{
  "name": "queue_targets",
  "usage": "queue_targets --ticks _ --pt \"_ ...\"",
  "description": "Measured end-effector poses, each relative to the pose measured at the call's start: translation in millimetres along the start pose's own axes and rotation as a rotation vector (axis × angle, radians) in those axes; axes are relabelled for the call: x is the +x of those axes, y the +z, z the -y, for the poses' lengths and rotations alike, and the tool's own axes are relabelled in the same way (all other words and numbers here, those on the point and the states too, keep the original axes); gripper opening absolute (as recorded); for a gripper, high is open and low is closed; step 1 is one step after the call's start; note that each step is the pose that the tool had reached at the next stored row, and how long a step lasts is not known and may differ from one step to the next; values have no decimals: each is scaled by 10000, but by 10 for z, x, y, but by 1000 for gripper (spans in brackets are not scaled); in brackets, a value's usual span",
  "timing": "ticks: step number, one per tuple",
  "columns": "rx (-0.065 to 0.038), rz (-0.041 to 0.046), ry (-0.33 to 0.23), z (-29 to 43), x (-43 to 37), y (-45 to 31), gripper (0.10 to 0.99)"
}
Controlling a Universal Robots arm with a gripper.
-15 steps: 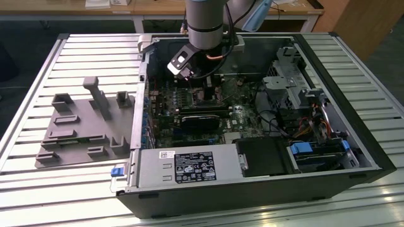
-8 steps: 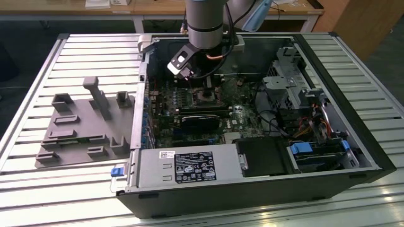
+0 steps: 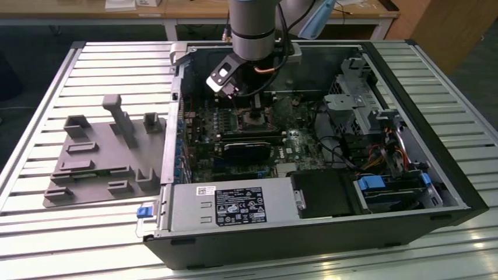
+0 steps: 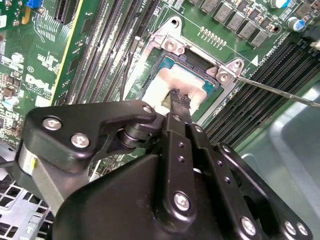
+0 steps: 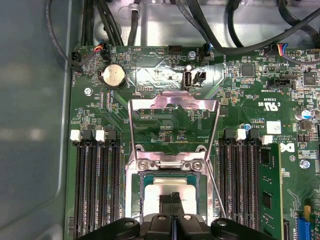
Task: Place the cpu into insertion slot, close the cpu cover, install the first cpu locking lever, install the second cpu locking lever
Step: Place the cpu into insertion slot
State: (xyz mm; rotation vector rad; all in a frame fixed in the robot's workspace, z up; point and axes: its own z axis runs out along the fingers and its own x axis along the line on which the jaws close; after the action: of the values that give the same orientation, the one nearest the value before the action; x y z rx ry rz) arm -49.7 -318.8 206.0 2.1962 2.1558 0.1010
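grey jig (image 3: 93,160) on slatted table (image 3: 46,233) | computer case (image 3: 311,245) open beside it | coin battery (image 5: 113,76)

Part of cpu (image 5: 192,192) behind pincer (image 5: 172,198)

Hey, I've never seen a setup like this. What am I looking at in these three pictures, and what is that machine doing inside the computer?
It is a robot arm reaching down into an open computer case that lies on a slatted metal table. The exterior view comes from a camera off the arm. Both wrist views come from cameras riding on the arm, looking at the green circuit board. A grey moulded fixture lies on the table beside the case, at the exterior view's left. The gripper has its fingers shut, with the tips at the cpu, the silver square already sitting in the insertion slot. The cpu cover, a thin metal frame, is flipped open. Nothing is held.
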Motion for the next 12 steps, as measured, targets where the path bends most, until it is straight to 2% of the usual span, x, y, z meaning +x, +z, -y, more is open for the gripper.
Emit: queue_targets --ticks 3,12 --pt "-1 0 0 -4 0 -40 102" --pt "-18 -2 0 -26 1 -289 102"
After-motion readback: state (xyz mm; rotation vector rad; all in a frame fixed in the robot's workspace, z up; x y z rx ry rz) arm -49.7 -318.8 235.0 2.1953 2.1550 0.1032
